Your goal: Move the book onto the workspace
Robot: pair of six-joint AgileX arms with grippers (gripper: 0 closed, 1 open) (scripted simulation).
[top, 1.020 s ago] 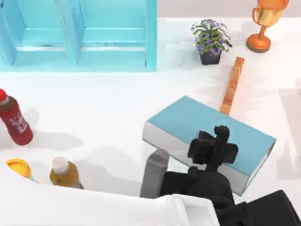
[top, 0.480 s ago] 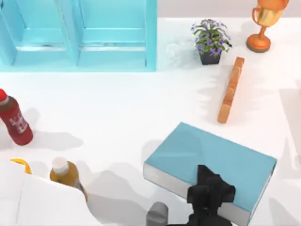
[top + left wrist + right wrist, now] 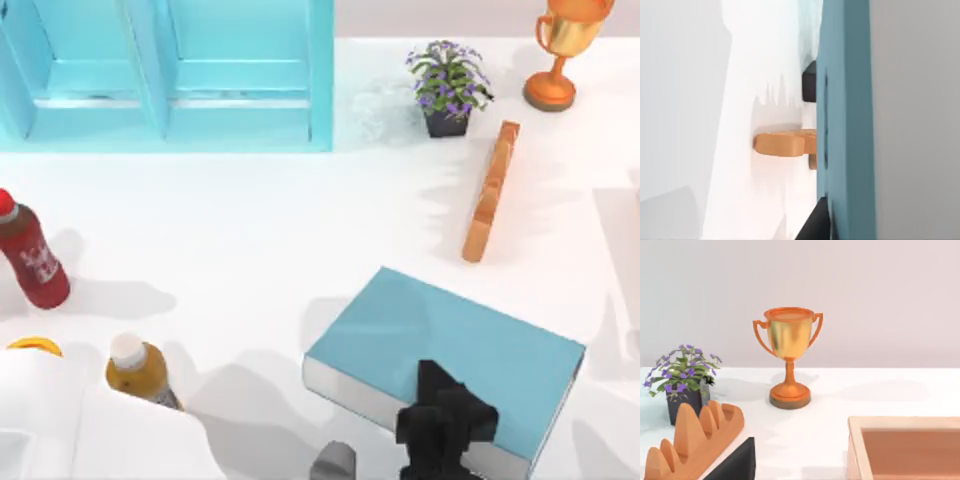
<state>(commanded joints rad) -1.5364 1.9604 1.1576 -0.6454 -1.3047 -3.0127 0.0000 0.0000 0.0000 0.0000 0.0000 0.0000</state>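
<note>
The teal-blue book (image 3: 450, 340) with white-grey page edges hangs slightly tilted just above the white workspace (image 3: 250, 230) at the front right, casting a shadow to its left. My left gripper (image 3: 440, 425) is shut on the book's near long edge. In the left wrist view the book's cover (image 3: 845, 125) and pages stand close up, with a black finger (image 3: 810, 87) against the cover. My right arm is parked off the table's right side.
A light-blue shelf unit (image 3: 165, 75) stands at the back left. An orange-brown bar (image 3: 490, 190), potted plant (image 3: 447, 88) and trophy (image 3: 560, 50) stand back right. A red bottle (image 3: 30, 255) and an amber bottle (image 3: 140, 370) are at the left. A wooden box (image 3: 905, 447) lies near the trophy.
The book, held by my left gripper, has moved away from the orange bar toward the table's front edge. It has barely shifted in the last half second.
</note>
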